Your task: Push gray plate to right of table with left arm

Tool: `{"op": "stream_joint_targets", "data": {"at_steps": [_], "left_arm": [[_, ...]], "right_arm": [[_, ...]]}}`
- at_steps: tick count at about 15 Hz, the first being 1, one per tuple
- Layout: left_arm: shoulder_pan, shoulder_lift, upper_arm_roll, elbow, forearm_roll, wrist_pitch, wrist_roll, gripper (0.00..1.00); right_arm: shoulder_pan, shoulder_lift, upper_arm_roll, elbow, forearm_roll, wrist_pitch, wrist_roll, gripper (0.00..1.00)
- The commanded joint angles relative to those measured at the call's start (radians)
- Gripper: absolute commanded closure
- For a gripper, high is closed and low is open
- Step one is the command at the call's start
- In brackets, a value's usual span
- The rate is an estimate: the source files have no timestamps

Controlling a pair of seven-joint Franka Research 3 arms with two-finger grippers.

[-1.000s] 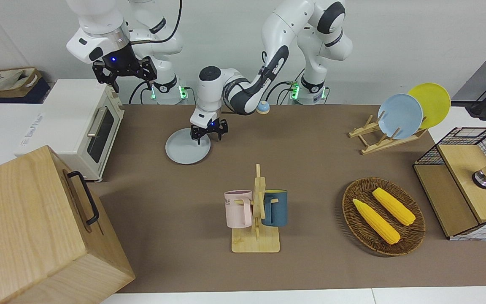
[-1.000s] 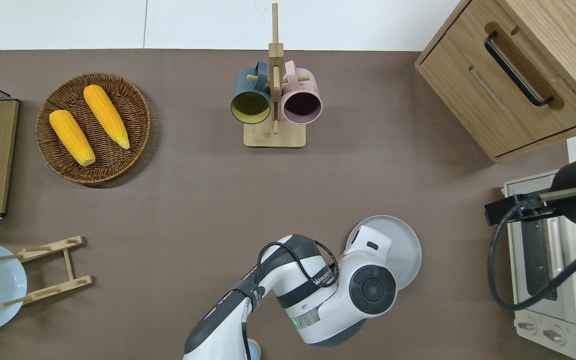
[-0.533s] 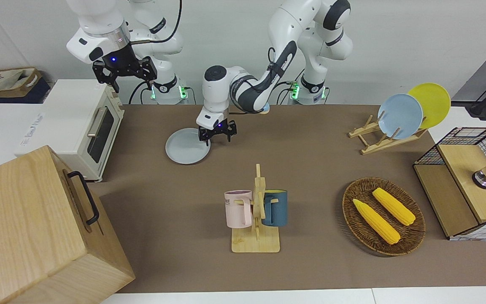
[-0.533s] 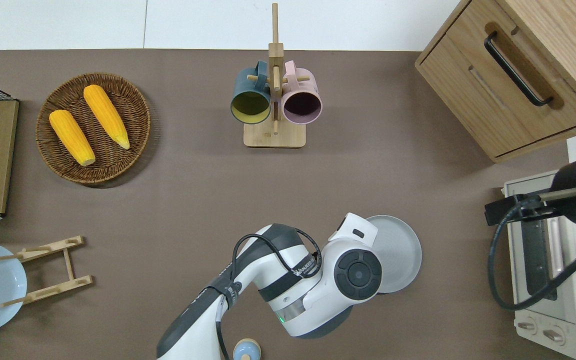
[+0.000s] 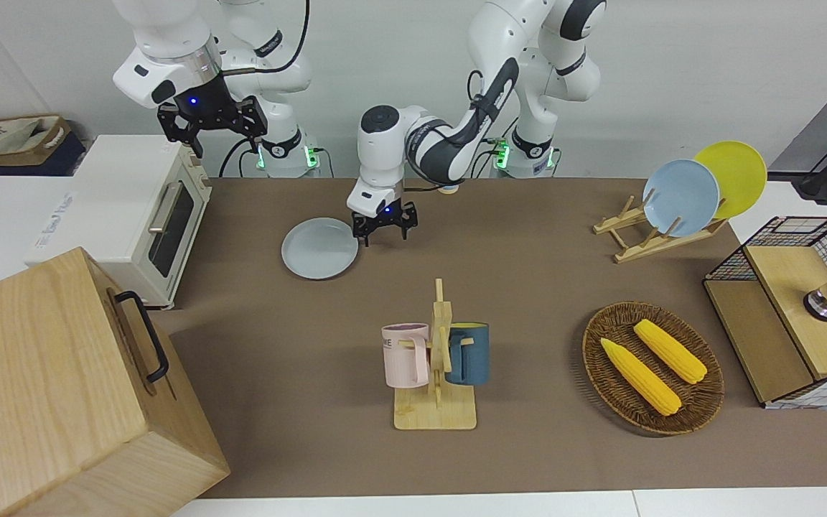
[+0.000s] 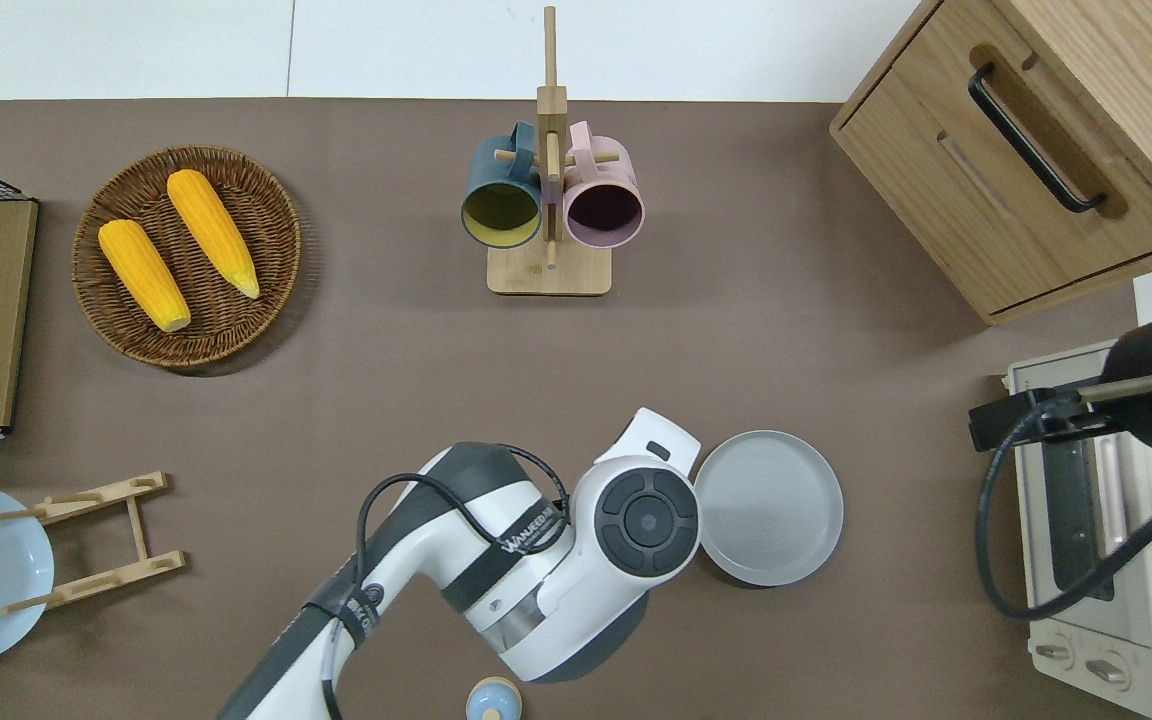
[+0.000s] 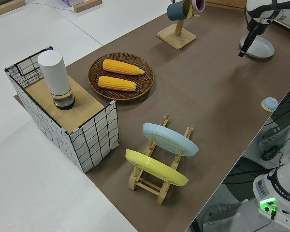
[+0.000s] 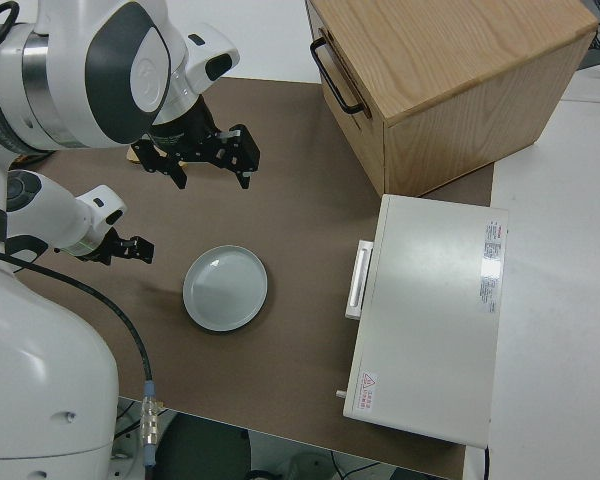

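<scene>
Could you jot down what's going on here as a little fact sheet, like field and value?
Working arm: the left arm
Left gripper: low over the table, beside the gray plate, apart from it
Gray plate: flat on the table, toward the right arm's end, near the toaster oven
Right arm: parked
Also there: mug rack, basket of corn, plate rack, wooden cabinet

The gray plate [image 5: 319, 248], round and shallow, lies flat on the table [image 5: 528, 287], just beside the left gripper [image 5: 385, 228].
</scene>
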Motion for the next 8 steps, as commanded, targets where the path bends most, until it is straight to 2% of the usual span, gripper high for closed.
{"op": "stream_joint_targets", "data": {"at_steps": [1,8], "left_arm": [[0.067,-0.115,0.003,-0.045,-0.106,-0.08,0.154,0.01],[0.223,-0.224,0.005,-0.05,-0.175,-0.218,0.366,0.01]], "right_arm": [[-0.02,-0.002,0.016,0.009,0.004,-0.016,0.013,0.017],[-0.02,-0.002,0.016,0.009,0.004,-0.016,0.013,0.017]]}}
